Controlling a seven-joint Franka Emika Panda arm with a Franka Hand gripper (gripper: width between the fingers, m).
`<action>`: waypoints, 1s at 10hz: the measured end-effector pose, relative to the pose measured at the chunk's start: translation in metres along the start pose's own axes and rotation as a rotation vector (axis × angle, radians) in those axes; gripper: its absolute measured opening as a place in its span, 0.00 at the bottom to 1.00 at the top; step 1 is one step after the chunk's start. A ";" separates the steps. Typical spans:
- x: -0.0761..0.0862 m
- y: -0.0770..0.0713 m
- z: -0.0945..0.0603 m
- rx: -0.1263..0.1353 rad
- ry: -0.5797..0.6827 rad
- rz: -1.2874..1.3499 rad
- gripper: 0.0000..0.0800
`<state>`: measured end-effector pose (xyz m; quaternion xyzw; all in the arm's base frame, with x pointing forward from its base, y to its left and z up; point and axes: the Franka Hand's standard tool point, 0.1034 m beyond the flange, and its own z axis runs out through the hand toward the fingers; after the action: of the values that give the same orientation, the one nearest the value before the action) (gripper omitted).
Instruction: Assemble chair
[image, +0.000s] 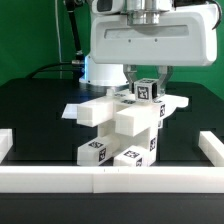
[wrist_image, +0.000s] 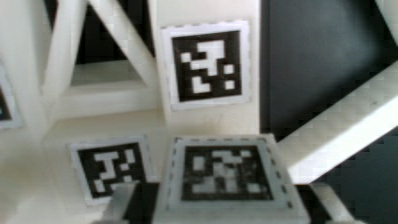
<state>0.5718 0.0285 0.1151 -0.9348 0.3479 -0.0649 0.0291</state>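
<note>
Green curtain closes off the far side, and in front of it a black table (image: 30, 100) is fenced along its near edge and both sides by low white border rails (image: 60, 178). At the middle of the table stands the chair (image: 115, 125), already a blocky white stack: two low tagged pieces sit at the near foot, chunky frame pieces rise above them, and a flat panel juts out toward the exterior view's right near the top. The arm hangs over it from the far side, its broad white wrist housing filling the upper part of the view. The gripper (image: 147, 82) reaches down onto a small tagged block (image: 148, 92) at the very top of the stack, slightly toward the exterior view's right. In the wrist view that block lies between the two dark fingers (wrist_image: 128, 205), which look pressed against its sides, so I take the jaws to be closed on it, though the picture is blurred. Beyond it the wrist camera shows white frame members and two more tags. I judge the build to be well along, since most parts seem joined and only a flat white piece lies loose on the visible table. Seating this top block appears to be the step in hand. I cannot tell whether it is fully home.
</note>
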 end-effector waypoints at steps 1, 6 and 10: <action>0.000 0.000 0.000 0.000 0.000 0.036 0.35; -0.002 -0.002 0.000 0.003 -0.004 0.365 0.35; -0.002 -0.002 0.000 0.003 -0.004 0.349 0.57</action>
<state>0.5714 0.0317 0.1146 -0.8602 0.5049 -0.0576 0.0422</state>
